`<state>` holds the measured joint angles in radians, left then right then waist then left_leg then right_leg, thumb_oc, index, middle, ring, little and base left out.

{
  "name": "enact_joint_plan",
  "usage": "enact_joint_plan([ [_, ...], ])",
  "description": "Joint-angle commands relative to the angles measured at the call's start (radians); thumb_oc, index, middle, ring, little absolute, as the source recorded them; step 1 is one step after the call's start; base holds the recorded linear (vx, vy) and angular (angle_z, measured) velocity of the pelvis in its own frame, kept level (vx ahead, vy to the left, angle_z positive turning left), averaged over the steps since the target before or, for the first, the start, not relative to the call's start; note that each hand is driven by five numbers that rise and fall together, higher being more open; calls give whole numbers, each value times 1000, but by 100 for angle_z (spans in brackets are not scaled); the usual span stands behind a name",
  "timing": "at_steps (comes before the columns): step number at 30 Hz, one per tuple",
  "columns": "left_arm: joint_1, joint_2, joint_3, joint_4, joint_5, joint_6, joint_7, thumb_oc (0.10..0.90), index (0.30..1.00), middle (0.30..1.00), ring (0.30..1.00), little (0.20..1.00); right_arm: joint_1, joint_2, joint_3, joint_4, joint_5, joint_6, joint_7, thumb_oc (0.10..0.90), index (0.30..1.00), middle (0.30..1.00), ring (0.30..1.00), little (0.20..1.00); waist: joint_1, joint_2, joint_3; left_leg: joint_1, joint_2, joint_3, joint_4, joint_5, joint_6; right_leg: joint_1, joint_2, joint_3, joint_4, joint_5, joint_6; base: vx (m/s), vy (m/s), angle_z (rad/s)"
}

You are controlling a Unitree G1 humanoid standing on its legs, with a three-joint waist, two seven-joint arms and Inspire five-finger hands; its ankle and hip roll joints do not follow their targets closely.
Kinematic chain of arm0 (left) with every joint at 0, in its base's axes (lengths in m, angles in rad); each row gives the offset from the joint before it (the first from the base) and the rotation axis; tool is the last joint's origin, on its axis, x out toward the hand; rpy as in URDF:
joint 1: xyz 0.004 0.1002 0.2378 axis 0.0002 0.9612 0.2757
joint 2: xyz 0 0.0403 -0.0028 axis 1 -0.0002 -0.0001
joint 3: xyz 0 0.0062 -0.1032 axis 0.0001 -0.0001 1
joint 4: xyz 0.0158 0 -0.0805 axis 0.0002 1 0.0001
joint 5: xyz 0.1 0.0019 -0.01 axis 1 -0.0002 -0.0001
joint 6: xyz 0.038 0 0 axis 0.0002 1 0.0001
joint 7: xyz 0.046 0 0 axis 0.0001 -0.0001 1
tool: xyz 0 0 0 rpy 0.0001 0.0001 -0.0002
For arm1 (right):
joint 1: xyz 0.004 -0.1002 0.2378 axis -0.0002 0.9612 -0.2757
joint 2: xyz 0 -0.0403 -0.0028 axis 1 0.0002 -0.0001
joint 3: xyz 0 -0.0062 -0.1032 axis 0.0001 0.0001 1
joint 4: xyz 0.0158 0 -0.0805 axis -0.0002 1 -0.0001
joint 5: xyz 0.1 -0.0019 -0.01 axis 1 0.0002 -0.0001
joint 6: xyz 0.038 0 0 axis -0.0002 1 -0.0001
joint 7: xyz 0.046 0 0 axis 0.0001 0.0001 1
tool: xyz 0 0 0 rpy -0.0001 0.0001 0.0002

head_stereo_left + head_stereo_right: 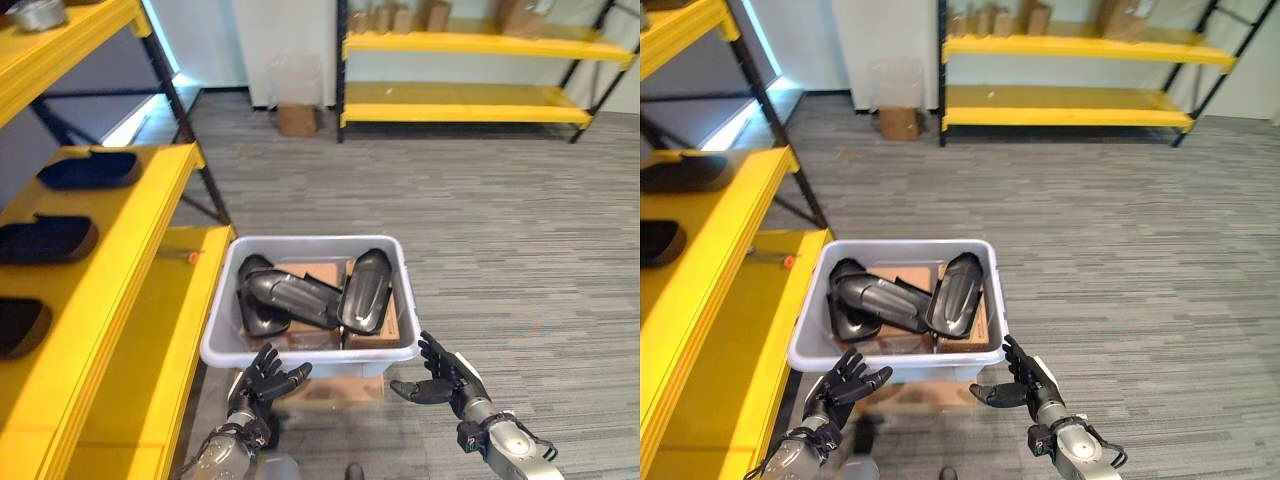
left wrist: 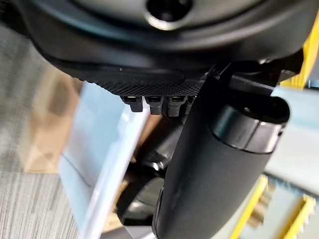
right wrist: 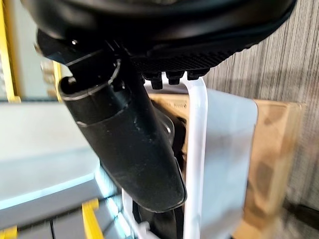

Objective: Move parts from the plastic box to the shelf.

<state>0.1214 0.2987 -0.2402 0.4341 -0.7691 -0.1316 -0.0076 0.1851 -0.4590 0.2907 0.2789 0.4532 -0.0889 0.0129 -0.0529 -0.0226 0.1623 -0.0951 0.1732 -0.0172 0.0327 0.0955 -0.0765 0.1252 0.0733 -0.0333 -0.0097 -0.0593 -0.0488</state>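
A pale grey plastic box point(image 1: 225, 330) stands on a cardboard carton point(image 1: 330, 392) on the floor and holds three glossy black curved parts point(image 1: 300, 297) on brown card. My left hand point(image 1: 262, 382) hovers open just before the box's near left corner. My right hand point(image 1: 443, 378) is open too, palm turned inward, beside the box's near right corner. Neither hand touches the box or a part. The yellow shelf point(image 1: 140, 215) runs along the left, with black parts point(image 1: 88, 169) lying on its middle level.
A lower yellow shelf level point(image 1: 165, 340) lies right against the box's left side. Another yellow rack point(image 1: 470, 100) with cardboard boxes stands at the far wall, with a small carton point(image 1: 297, 118) beside it. Grey carpet spreads to the right.
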Motion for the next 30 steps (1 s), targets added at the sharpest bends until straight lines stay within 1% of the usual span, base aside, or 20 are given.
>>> enact_joint_plan([
  [1,-33,47,15,-103,25,-84,-22,900,1000,1000,1000,1000,-30,-12,-24,-85,14,-84,15,900,1000,1000,1000,1000,48,-24,-63,26,8,8,1,-35,-8,-78,-183,-9,118,-65,116,0,0,10],
  [2,-33,47,15,-103,25,-84,-22,900,1000,1000,1000,1000,-30,-12,-24,-85,14,-84,15,900,1000,1000,1000,1000,48,-24,-63,26,8,8,1,-35,-8,-78,-183,-9,118,-65,116,112,288,9],
  [3,-34,60,6,-102,45,-84,-20,900,1000,1000,1000,1000,-30,6,-21,-83,15,-77,16,900,1000,1000,1000,1000,42,-24,-79,45,-34,41,6,-81,19,-74,-235,1,111,-43,151,130,349,8],
  [6,-32,68,9,-107,48,-84,-17,900,1000,1000,1000,1000,-38,12,-13,-84,4,-75,18,900,1000,1000,1000,1000,40,-29,-91,56,-58,62,2,-106,37,-85,-261,20,102,-23,175,72,254,-26],
  [7,-33,70,12,-109,46,-83,-13,900,1000,1000,1000,1000,-37,18,-16,-83,0,-73,15,900,1000,1000,1000,1000,40,-32,-96,62,-73,70,2,-122,49,-90,-276,31,96,-9,189,27,183,-39],
  [11,-34,73,21,-106,46,-80,-10,900,1000,1000,1000,1000,-41,24,-18,-88,-9,-70,16,900,1000,1000,1000,1000,35,-44,-108,73,-93,97,16,-159,68,-99,-303,43,75,20,214,36,144,-27],
  [13,-36,71,22,-106,45,-80,-13,900,1000,1000,1000,1000,-44,27,-17,-88,-12,-70,14,900,1000,1000,1000,1000,33,-50,-111,73,-99,103,27,-169,71,-96,-312,38,71,30,218,46,83,-12],
  [17,-51,68,14,-107,50,-79,-14,900,1000,1000,1000,1000,-54,30,-21,-92,-22,-74,7,900,1000,1000,1000,1000,29,-56,-115,70,-122,108,39,-186,83,-98,-340,36,72,79,237,34,99,0],
  [18,-58,72,8,-108,53,-80,-11,900,1000,1000,1000,1000,-63,33,-17,-96,-22,-77,3,900,1000,1000,1000,1000,28,-57,-113,66,-134,109,43,-193,92,-107,-352,38,90,94,247,-9,189,-2],
  [19,-67,74,-3,-109,56,-78,-9,900,1000,1000,1000,1000,-73,39,-9,-97,-26,-78,3,900,1000,1000,1000,1000,24,-52,-106,66,-148,106,38,-195,106,-142,-357,61,145,120,256,-78,268,-4],
  [20,-75,79,-9,-117,63,-79,-6,900,1000,1000,1000,1000,-80,45,1,-99,-28,-75,5,900,1000,1000,1000,1000,13,-43,-84,66,-158,95,28,-189,121,-200,-350,104,250,179,255,-122,291,-8],
  [21,-86,83,-16,-119,67,-79,-6,900,1000,1000,1000,1000,-89,46,11,-94,-26,-75,5,900,1000,1000,1000,1000,5,-28,-58,77,-164,86,17,-183,132,-249,-332,129,337,220,243,-83,253,1],
  [22,-93,78,-19,-116,70,-79,-4,900,1000,1000,1000,1000,-93,51,15,-94,-27,-77,0,900,1000,1000,1000,1000,6,-17,-46,92,-163,86,11,-188,132,-280,-337,106,351,201,231,10,149,6],
  [23,-95,78,-20,-113,70,-79,-4,900,1000,1000,1000,1000,-93,53,16,-95,-25,-78,-3,900,1000,1000,1000,1000,2,-16,-47,100,-165,86,6,-191,130,-281,-345,94,326,194,229,83,43,19],
  [25,-92,84,-18,-112,65,-80,-8,900,1000,1000,1000,1000,-95,52,19,-96,-15,-82,-3,900,1000,1000,1000,1000,4,-22,-50,114,-163,99,-8,-199,119,-281,-370,41,205,181,229,84,-45,16],
  [26,-92,84,-18,-112,65,-80,-8,900,1000,1000,1000,1000,-95,52,19,-96,-14,-82,-3,900,1000,1000,1000,1000,2,-20,-48,117,-162,96,-8,-199,119,-273,-369,36,199,182,229,88,-131,11],
  [27,-94,86,-9,-108,58,-82,-2,900,1000,1000,1000,1000,-107,51,16,-96,-19,-84,-5,900,1000,1000,1000,1000,11,-31,-44,119,-154,107,-1,-211,104,-290,-408,-29,86,198,240,72,-150,-2],
  [28,-92,86,-8,-104,60,-83,1,900,1000,1000,1000,1000,-107,47,18,-97,-24,-82,-3,900,1000,1000,1000,1000,6,-37,-39,124,-153,103,5,-216,99,-284,-414,-24,63,221,247,88,-184,-10],
  [30,-92,78,-7,-94,61,-88,-1,900,1000,1000,1000,1000,-100,48,22,-89,-24,-78,3,900,1000,1000,1000,1000,4,-48,-49,137,-146,102,-2,-215,84,-255,-401,-16,50,197,249,94,-127,0],
])
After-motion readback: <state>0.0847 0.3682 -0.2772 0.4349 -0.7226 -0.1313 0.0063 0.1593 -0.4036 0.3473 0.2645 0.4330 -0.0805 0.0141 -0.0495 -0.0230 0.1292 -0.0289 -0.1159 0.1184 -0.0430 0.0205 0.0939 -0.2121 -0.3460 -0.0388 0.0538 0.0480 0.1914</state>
